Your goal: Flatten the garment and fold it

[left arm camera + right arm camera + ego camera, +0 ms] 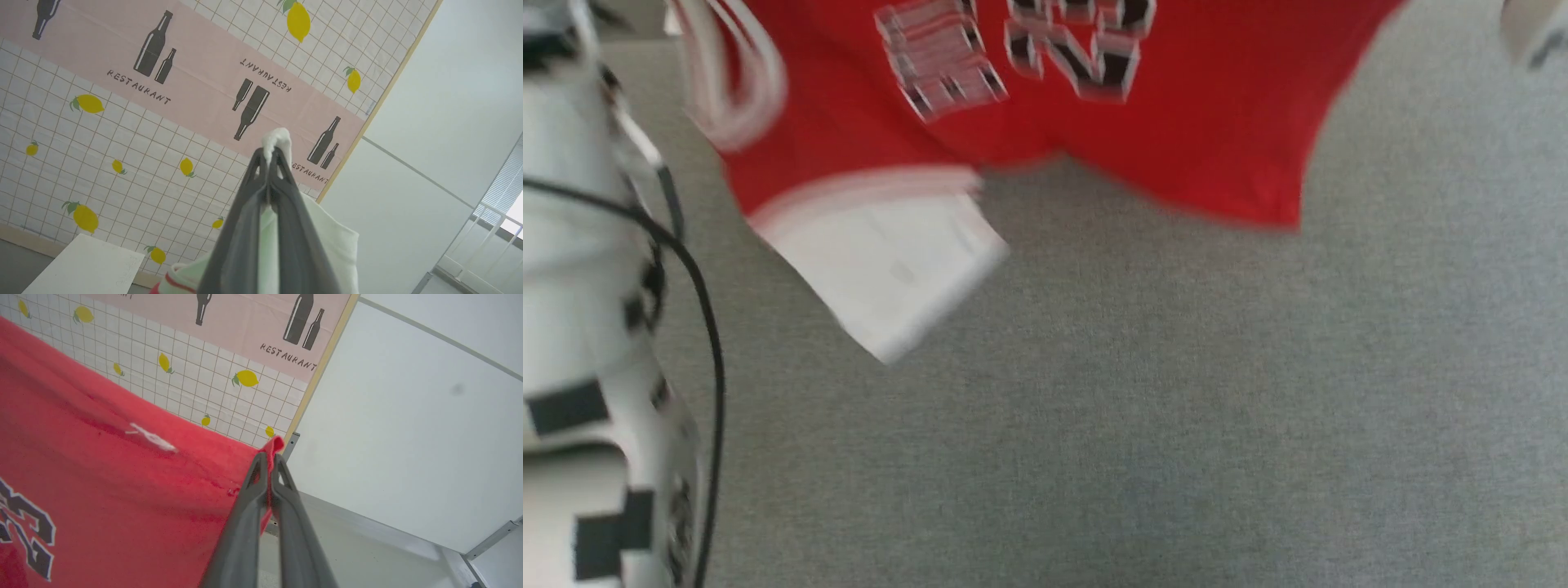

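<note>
The garment (1192, 139), a red jersey with black white-outlined print, hangs in the air above the grey surface, blurred in the head view. One white sleeve (890, 261) dangles at its lower left. In the left wrist view my left gripper (271, 157) is shut on a pinch of white sleeve cloth (278, 141), more white fabric draping under the fingers. Over in the right wrist view my right gripper (269, 459) is shut on a red corner of the garment (122, 490), which stretches away to the left with part of the print showing.
My pale left forearm (588, 327) with a black cable fills the left edge of the head view. Grey work surface (1176, 425) lies below the jersey. A lemon-and-bottle patterned wall cloth (122, 143) and a white wall (408, 437) stand behind.
</note>
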Available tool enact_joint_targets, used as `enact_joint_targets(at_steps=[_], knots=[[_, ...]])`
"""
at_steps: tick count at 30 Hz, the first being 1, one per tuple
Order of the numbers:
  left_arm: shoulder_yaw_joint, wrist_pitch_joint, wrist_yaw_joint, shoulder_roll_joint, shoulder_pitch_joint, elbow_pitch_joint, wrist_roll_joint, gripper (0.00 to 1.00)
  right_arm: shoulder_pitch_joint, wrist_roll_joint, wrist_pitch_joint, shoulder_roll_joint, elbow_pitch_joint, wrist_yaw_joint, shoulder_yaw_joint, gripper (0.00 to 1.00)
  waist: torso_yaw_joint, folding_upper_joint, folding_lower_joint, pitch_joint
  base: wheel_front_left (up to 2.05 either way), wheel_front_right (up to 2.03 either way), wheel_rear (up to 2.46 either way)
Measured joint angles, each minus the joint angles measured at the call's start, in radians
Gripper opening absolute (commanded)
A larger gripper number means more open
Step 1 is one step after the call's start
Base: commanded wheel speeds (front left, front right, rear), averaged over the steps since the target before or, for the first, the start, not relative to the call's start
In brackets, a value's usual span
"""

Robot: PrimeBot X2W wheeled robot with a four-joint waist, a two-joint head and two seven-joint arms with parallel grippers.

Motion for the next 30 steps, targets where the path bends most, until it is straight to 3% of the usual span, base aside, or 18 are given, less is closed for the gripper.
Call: enact_joint_targets(at_steps=[4,9,13,19,25,30], knots=[[0.017,-0.093,-0.016,0.004,-0.149,0.051,0.009,0.00,-0.139,-0.066,-0.065,0.012,0.090,0.000,0.008,0.00,-0.011,0.0000,0.0001,0.059,0.00,0.00,0.00],[0.028,-0.210,-0.093,0.007,-0.269,0.085,0.013,0.00,-0.251,-0.119,-0.158,0.043,0.170,0.000,0.002,0.00,-0.016,0.0000,0.0001,0.112,0.00,0.00,0.00],[0.034,-0.251,-0.140,0.011,-0.258,0.140,0.004,0.00,-0.260,-0.125,-0.211,0.066,0.228,0.000,-0.003,0.00,-0.005,0.0000,0.0001,0.124,0.00,0.00,0.00],[0.002,-0.248,-0.193,0.034,-0.053,0.230,0.007,0.00,-0.121,-0.067,-0.245,0.079,0.295,0.000,0.026,0.00,0.015,0.0000,0.0001,0.087,0.00,0.00,0.00],[-0.037,-0.205,-0.206,0.070,0.245,0.258,0.042,0.00,0.116,0.027,-0.253,0.087,0.322,0.000,0.052,0.00,0.033,0.0000,0.0000,0.025,0.00,0.00,0.00],[-0.088,-0.021,-0.204,0.093,0.570,0.217,0.023,0.00,0.318,0.095,-0.249,0.082,0.306,0.000,0.078,0.00,0.044,0.0000,-0.0002,-0.039,0.00,0.00,0.00]])
